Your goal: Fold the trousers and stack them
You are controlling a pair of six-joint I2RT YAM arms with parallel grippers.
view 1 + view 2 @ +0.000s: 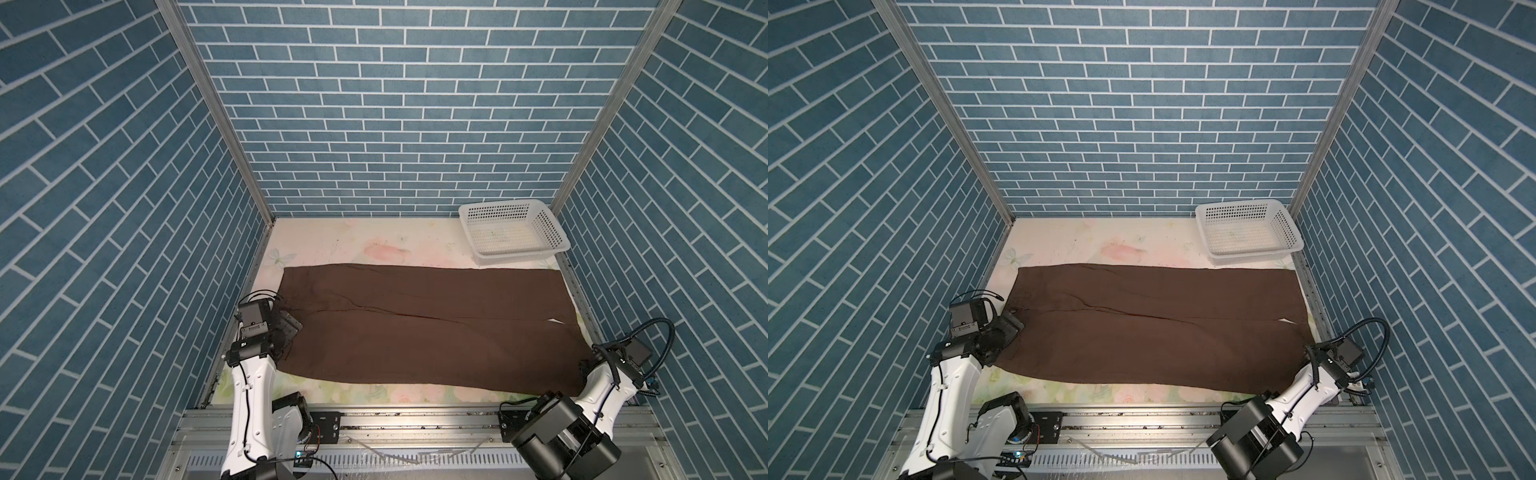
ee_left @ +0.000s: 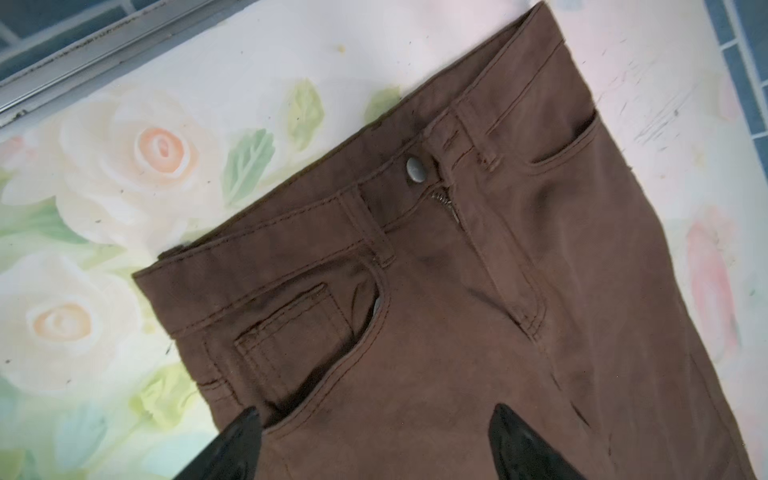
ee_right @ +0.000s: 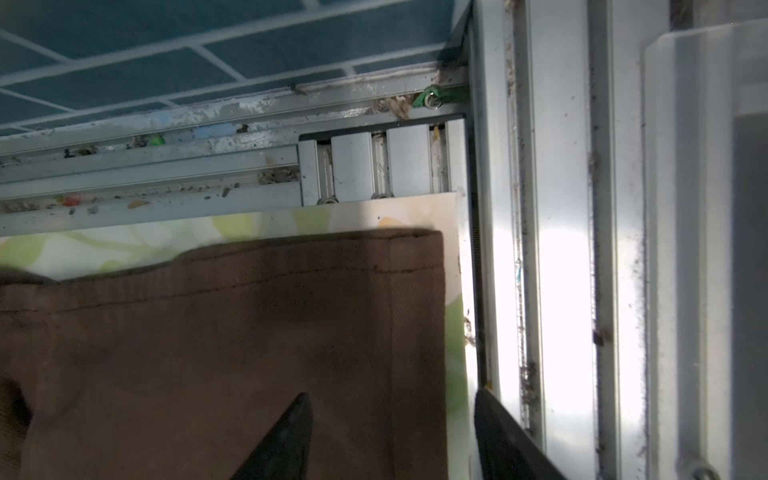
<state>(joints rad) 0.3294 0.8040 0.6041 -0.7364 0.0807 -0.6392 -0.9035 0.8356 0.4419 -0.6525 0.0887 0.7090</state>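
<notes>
On the table (image 1: 353, 239): a flowered top carrying one pair of trousers and a basket, seen in both top views.
Trousers (image 1: 415, 328) (image 1: 1142, 324): brown, spread flat across the middle and near part of the table. The waist is at the left and the leg ends at the right, with the two legs side by side.
Basket (image 1: 549, 227): white and perforated, in the far right corner, just beyond the far edge of the trousers.
Left claw (image 2: 376, 415): wide apart and holding nothing, above the waist end at the left. One fingertip is at the side edge by the pocket (image 2: 291, 332), the other over the front below the zip.
Right claw (image 3: 395, 409): parted, with nothing gripped, at the near right corner above a leg end. One fingertip is over the cloth, the other past the leg's edge beside the metal rail (image 3: 561, 249).
Button (image 2: 416, 169): metal, on the waistband, well clear of the left claw.
</notes>
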